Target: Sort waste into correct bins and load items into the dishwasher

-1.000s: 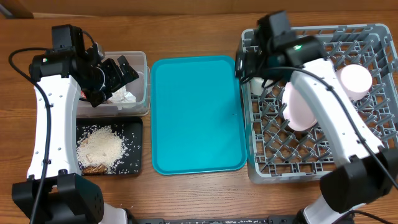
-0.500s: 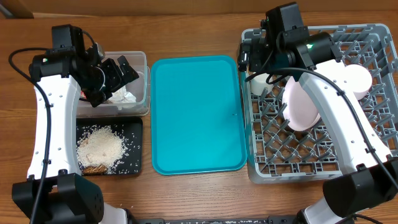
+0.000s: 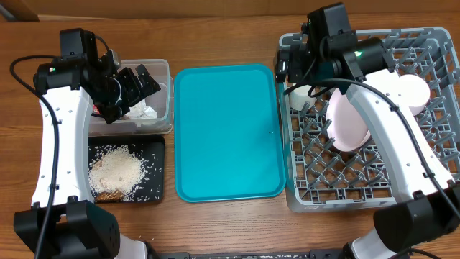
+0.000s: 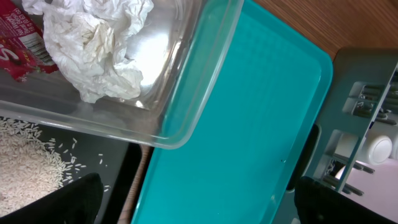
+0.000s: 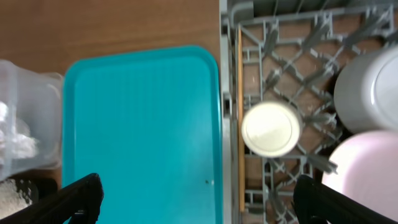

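Right claw (image 5: 196,186) had barely shifted, spread empty like the left claw (image 4: 198,199), the white cup (image 5: 271,128) just beneath.

We count one clear tub (image 3: 167,93), one black tray (image 3: 155,144), one teal tray (image 3: 226,129) and one grey rack (image 3: 338,180) on the counter (image 3: 230,29). The tub holds one crumpled tissue (image 4: 99,43) and one red wrapper (image 4: 22,34). The black tray holds one heap of rice (image 3: 115,171). In the rack we see one pink plate (image 3: 345,126), one white cup (image 5: 271,129) and two bowls (image 3: 415,93).
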You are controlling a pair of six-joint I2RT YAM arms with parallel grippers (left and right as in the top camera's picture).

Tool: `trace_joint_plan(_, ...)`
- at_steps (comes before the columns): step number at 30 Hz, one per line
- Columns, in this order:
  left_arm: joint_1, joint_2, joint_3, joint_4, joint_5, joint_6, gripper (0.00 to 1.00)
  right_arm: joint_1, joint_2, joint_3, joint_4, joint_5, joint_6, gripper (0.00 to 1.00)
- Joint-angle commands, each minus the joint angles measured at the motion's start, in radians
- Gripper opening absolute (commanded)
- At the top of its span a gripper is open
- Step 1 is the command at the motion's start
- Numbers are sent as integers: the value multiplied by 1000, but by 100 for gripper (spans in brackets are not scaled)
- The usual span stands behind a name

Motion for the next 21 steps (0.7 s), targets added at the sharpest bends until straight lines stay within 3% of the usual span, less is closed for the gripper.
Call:
trace_joint_plan(1,-2,-28,24,3,-7,-6,100,-1,-124,13,34,13,-2,100)
trace_joint_plan(14,-2,-28,24,4,-7,-6,100,-3,-611,7,66,118,-3,100)
trace_joint_plan(21,-2,-28,24,3,-7,-6,100,-42,-910,-107,55,118,-3,100)
